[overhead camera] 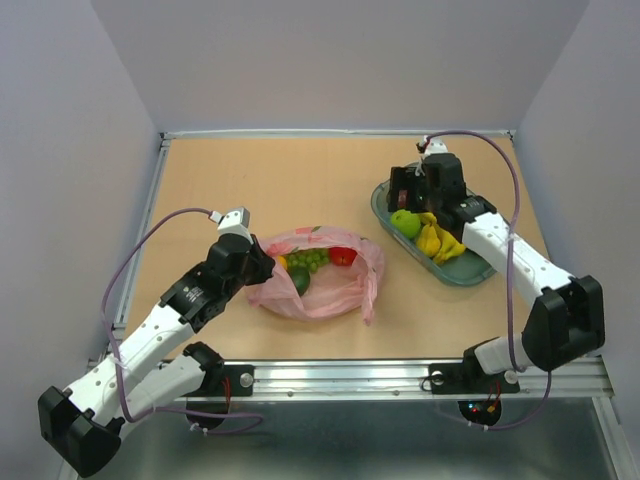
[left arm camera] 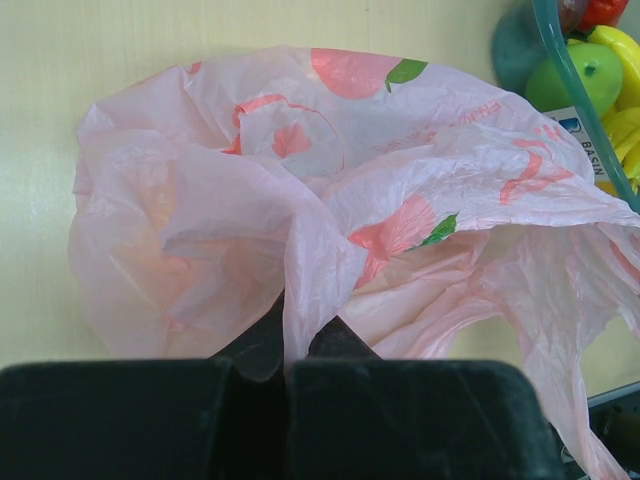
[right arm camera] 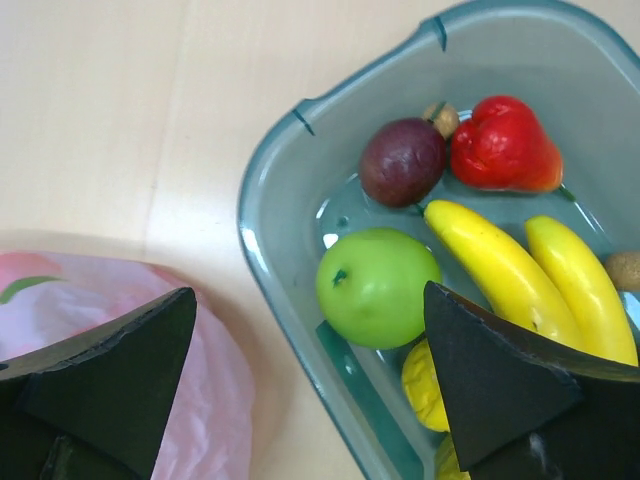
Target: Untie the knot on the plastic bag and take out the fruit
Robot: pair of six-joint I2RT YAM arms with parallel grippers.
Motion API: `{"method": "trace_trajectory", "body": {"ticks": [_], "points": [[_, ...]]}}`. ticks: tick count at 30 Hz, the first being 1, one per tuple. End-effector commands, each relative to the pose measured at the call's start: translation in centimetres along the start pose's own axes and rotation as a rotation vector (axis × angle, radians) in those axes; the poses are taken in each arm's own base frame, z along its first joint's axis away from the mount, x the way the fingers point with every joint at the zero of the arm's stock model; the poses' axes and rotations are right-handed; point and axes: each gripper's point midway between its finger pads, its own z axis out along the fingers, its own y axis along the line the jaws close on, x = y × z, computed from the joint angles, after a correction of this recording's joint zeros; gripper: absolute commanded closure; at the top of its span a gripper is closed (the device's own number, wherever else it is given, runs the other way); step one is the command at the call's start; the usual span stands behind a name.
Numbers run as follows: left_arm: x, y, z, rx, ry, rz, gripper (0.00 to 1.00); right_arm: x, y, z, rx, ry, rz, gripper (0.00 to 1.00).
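One edge of the plastic bag [left arm camera: 400, 180] sits pinched in left pincer [left arm camera: 300, 345].

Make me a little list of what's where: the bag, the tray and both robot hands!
bag: pink, open, mid-table, left of the tray
in bag: grapes, red fruit, other small fruit
tray: holds green apple, bananas, purple fruit, pointed red fruit
left gripper: shut on the bag's edge
right gripper: open above the tray, holding nothing
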Motion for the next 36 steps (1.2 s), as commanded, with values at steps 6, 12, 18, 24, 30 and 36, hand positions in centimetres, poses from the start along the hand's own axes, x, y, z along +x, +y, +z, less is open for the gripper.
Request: {"method": "trace_trajectory", "body": {"ticks": [6, 12, 18, 24, 30, 36], "points": [[-1.8, -1.1, -0.1, 0.017, -0.031, 0.024, 1.0, -4.4, 8.0, -7.1, -0.336, -0.101, -0.05, 0.0], [-2.1, -2.1, 0.6, 0.035, -0.015, 0.043, 1.0, -1.1, 17.5, -10.2, -0.498, -0.079, -0.24, 0.0], [-2.2, -2.5, 0.8, 0.046, -0.012, 0.043, 1.0, 3.6, 25.0, -12.8, -0.6, -0.047, -0.392, 0.01], [-2.0, -2.5, 0.8, 0.053, -0.008, 0.041, 1.0, 8.4, 28.0, -12.6, -0.662, 0.059, -0.435, 0.02], [-1.8, -2.1, 0.3, 0.051, -0.013, 0.04, 1.0, 10.1, 23.2, -7.8, -0.367, 0.042, -0.452, 0.03], [-1.5, -2.0, 0.0, 0.056, -0.002, 0.048, 1.0, 9.9, 19.8, -3.6, -0.178, 0.035, -0.439, 0.03]]}}
